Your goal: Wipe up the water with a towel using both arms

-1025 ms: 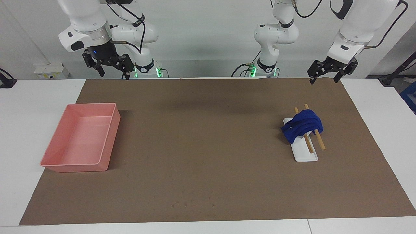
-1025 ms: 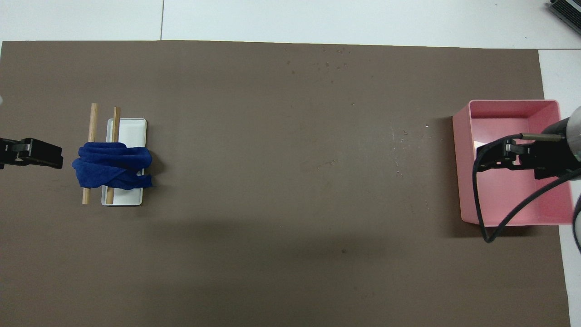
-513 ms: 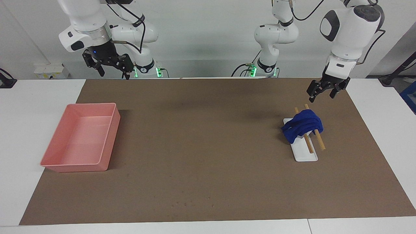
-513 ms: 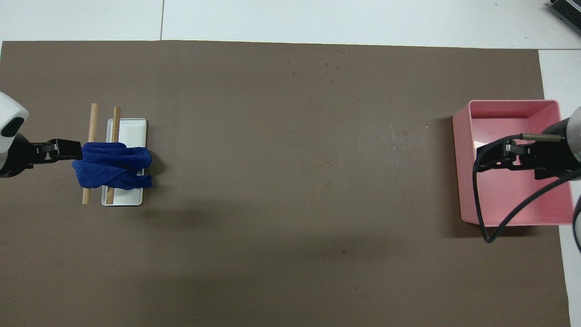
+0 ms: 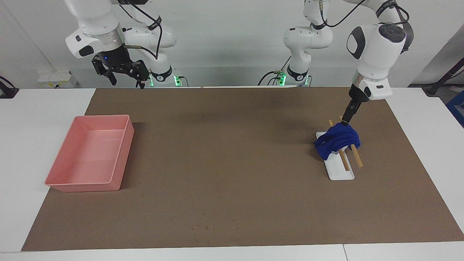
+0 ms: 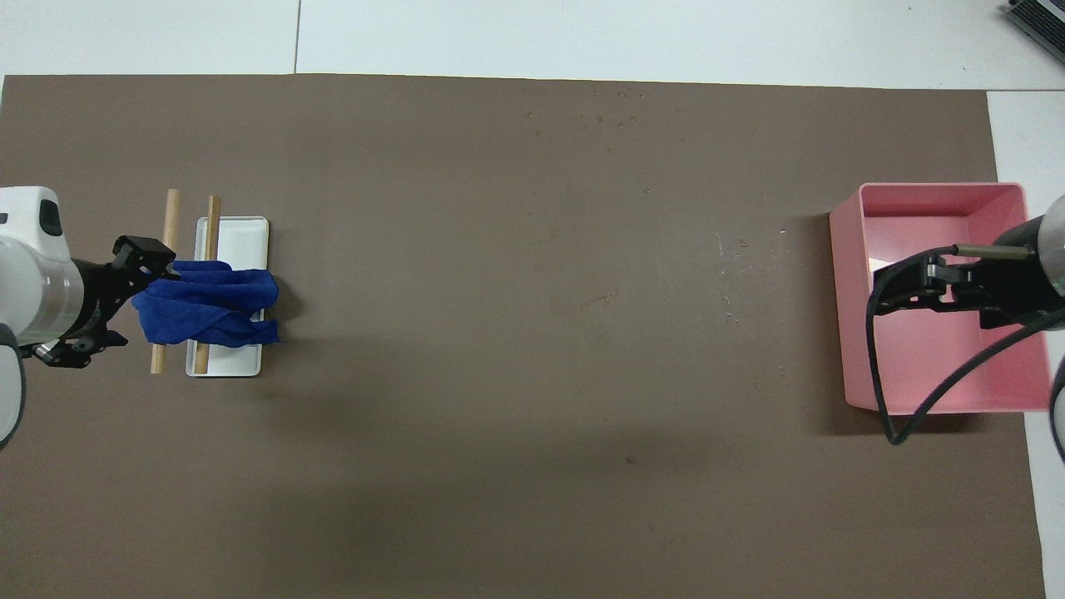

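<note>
Left gripper (image 5: 346,121), fingers apart, sits at the robot-side edge of the towel (image 5: 338,140), w/ nothing clamped. Towel's just below it, draped over two wooden sticks (image 5: 356,156) and a white tray (image 5: 340,173). Right gripper (image 5: 123,74) waits open, up over the mat (image 5: 232,181) near the pink tray (image 5: 121,154).

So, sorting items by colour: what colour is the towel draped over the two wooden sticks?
Royal blue, plain; the towel shows best in the overhead view.
</note>
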Available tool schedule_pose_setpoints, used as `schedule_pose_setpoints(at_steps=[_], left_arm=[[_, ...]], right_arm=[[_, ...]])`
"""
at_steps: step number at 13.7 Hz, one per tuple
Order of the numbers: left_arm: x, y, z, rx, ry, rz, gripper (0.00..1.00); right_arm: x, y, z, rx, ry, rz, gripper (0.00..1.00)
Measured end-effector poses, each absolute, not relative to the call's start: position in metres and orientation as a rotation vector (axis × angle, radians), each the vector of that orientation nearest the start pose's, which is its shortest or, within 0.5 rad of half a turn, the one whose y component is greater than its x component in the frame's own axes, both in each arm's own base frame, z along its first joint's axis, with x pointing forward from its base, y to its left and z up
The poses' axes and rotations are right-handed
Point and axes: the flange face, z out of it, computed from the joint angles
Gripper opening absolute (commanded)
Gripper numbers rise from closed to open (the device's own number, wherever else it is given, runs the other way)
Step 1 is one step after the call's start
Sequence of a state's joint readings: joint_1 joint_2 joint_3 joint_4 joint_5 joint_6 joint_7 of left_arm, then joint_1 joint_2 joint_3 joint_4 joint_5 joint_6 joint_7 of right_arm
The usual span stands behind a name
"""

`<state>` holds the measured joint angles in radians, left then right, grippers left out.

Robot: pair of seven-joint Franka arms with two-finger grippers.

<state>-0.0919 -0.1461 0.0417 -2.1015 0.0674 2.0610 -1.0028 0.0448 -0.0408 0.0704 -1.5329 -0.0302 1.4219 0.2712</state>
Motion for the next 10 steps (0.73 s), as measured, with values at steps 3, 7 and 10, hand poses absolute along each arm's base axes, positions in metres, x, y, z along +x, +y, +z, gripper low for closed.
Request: schedule_pose_setpoints(at_steps=[3, 7, 10], left_arm=[[0.520, -0.017, 0.475, -2.724, -1.620, -0.234, 1.00], [0.528, 0.005, 0.452, -2.619, -1.880, -0.354, 1.00], [0.540, 0.006, 0.433, -2.561, -1.999, -0.391, 1.00]], right_arm=[[0.523, 0.058, 0.652, -3.176, 0.254, 0.100, 1.00], [0.523, 0.058, 0.652, -3.176, 0.254, 0.100, 1.00], [0.523, 0.058, 0.652, -3.176, 0.254, 0.100, 1.00]])
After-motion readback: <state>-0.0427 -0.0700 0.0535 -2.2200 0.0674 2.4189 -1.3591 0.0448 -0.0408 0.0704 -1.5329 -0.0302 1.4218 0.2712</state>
